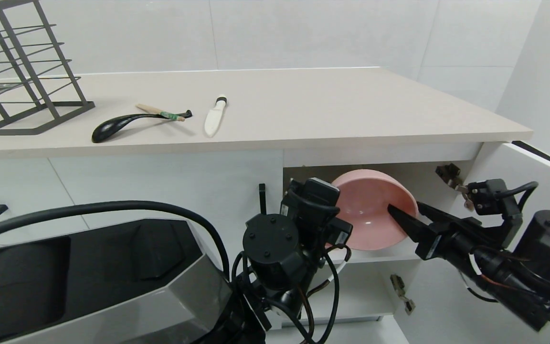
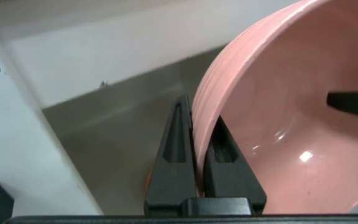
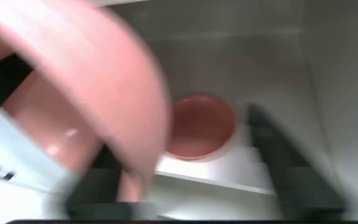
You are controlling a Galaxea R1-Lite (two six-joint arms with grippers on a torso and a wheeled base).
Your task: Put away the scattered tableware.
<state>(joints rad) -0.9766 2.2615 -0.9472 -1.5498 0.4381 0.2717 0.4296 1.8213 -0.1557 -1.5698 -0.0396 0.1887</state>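
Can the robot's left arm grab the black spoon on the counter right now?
Probably not yet. The left claw is shut on the rim of the pink bowl, down in the cupboard under the countertop; the black spoon lies up on top. It must let go first.

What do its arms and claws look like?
The left arm and right arm are black, with round bolted joint housings and loose black cables. The left gripper and right gripper each have two flat black fingers tapering to points.
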